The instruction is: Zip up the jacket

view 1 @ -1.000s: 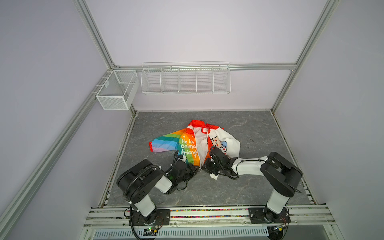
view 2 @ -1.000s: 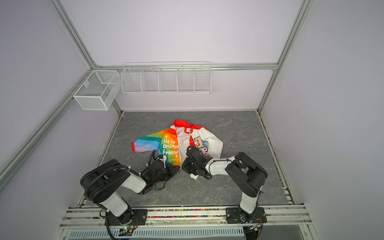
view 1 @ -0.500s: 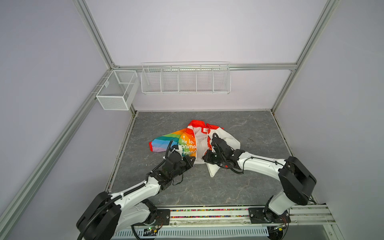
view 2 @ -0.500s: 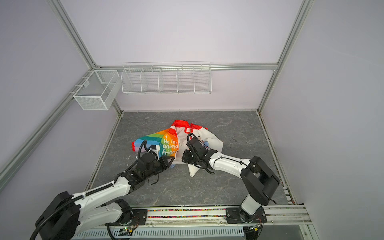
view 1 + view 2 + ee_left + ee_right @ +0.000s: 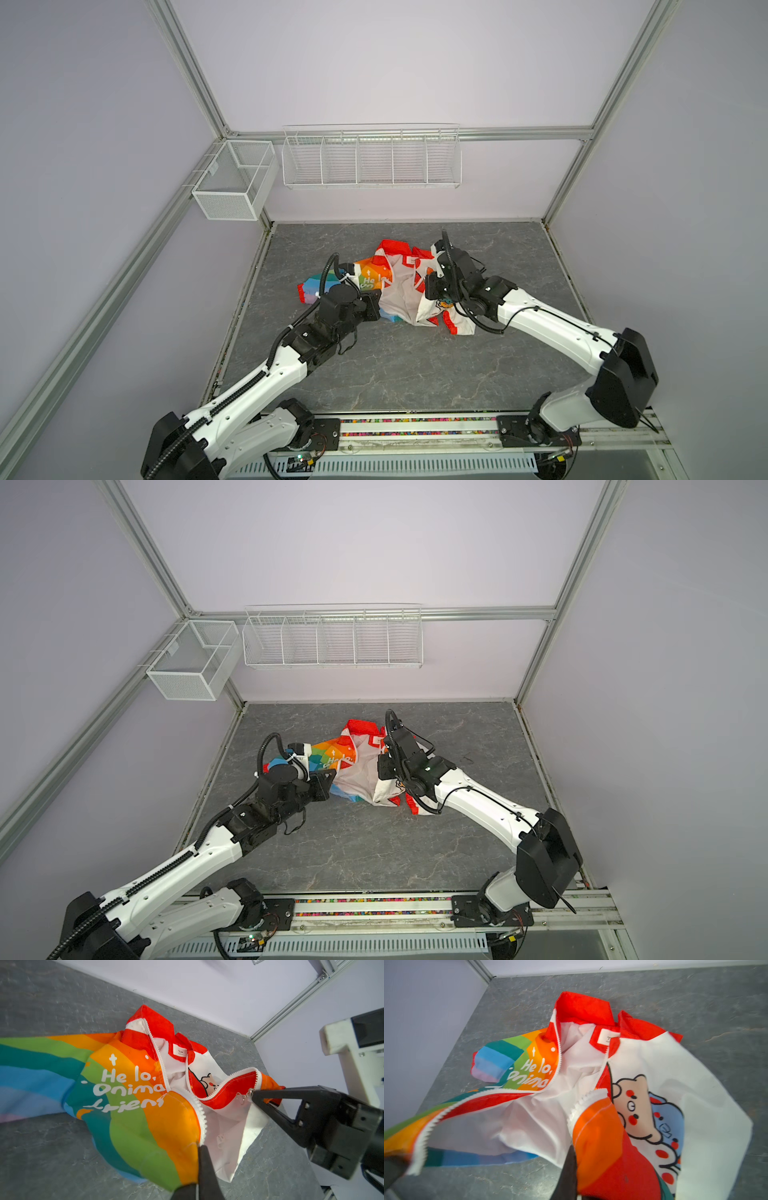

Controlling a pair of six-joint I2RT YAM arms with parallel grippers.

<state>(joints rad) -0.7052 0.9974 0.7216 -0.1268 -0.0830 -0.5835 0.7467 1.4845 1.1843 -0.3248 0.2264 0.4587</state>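
Two-handed alignment: with left hand (image 5: pixel 200 1147) and right hand (image 5: pixel 254 1096) pinched closed on jacket (image 5: pixel 399 286) edges, lift zipper (image 5: pixel 202 1118) ends and move them apart, cloth taut.

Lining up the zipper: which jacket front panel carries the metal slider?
The bear-print panel, its slider beside the right end effector; the lettered rainbow panel, pinched by the left end effector, shows only teeth.

White-shelled, black-jointed left arm (image 5: pixel 266 376) and right arm (image 5: pixel 552 328), black cables (image 5: pixel 326 274) looping along both; screws stud the black right gripper (image 5: pixel 252 1095).
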